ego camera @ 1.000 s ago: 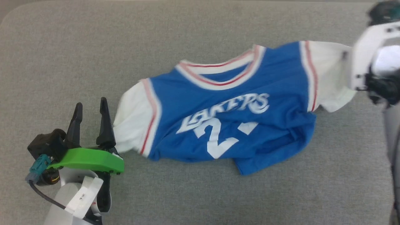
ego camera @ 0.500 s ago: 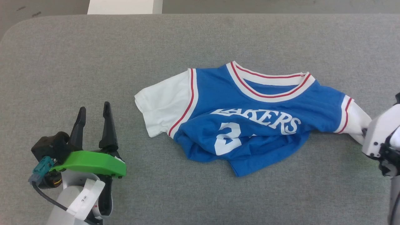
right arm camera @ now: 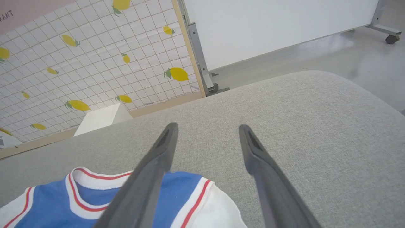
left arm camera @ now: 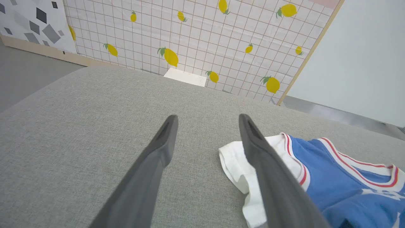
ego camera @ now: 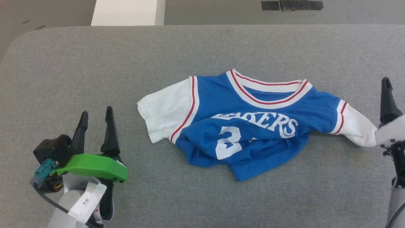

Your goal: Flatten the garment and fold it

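The garment [ego camera: 253, 126] is a blue jersey with white sleeves, lying face up in the middle of the grey table [ego camera: 95, 63]. Its sleeves spread left and right, and its lower hem is bunched in folds under the number. My left gripper [ego camera: 96, 110] stands open over bare table, a short way left of the left sleeve [ego camera: 163, 115]. In the left wrist view the left gripper [left arm camera: 208, 116] holds nothing, and the garment [left arm camera: 332, 177] lies beside its right finger. My right gripper [right arm camera: 207, 126] is open and empty, just right of the right sleeve [ego camera: 357, 133]. One of its fingers [ego camera: 386, 101] shows at the right edge of the head view.
A white box [ego camera: 126, 12] stands on the floor beyond the table's far edge. A lemon-patterned wall [left arm camera: 190, 31] and a white panel on castors [right arm camera: 269, 25] rise behind. The table's corners are rounded.
My right gripper was shut on the right sleeve and has opened and let it go. The sleeve now rests on the table. The head camera has shifted. The left arm has not moved.
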